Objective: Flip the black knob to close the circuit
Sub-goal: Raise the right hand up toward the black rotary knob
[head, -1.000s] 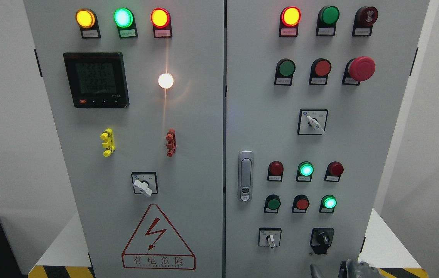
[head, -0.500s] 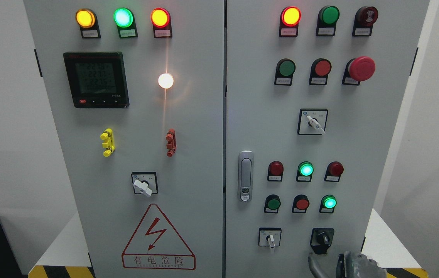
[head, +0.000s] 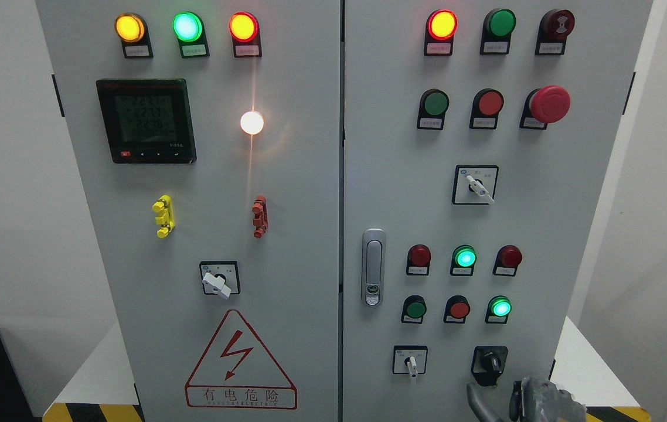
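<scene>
The black knob (head: 489, 363) sits on its black plate at the lower right of the grey cabinet's right door (head: 392, 146), its handle pointing up and slightly left. My right hand (head: 493, 391) comes up from the bottom edge just below the knob. One grey finger (head: 476, 401) is spread out to the left of the rest of the hand (head: 538, 401). The fingers are apart, hold nothing and stop just short of the knob. My left hand does not show.
A white selector switch (head: 410, 363) is left of the knob, with green and red buttons and lamps (head: 459, 308) above. A door latch (head: 373, 267) sits at the door's left edge. Yellow-black hazard tape (head: 87, 411) marks the base.
My right hand has risen from the bottom edge toward the black knob, with more of its fingers now showing. The knob has not turned.
</scene>
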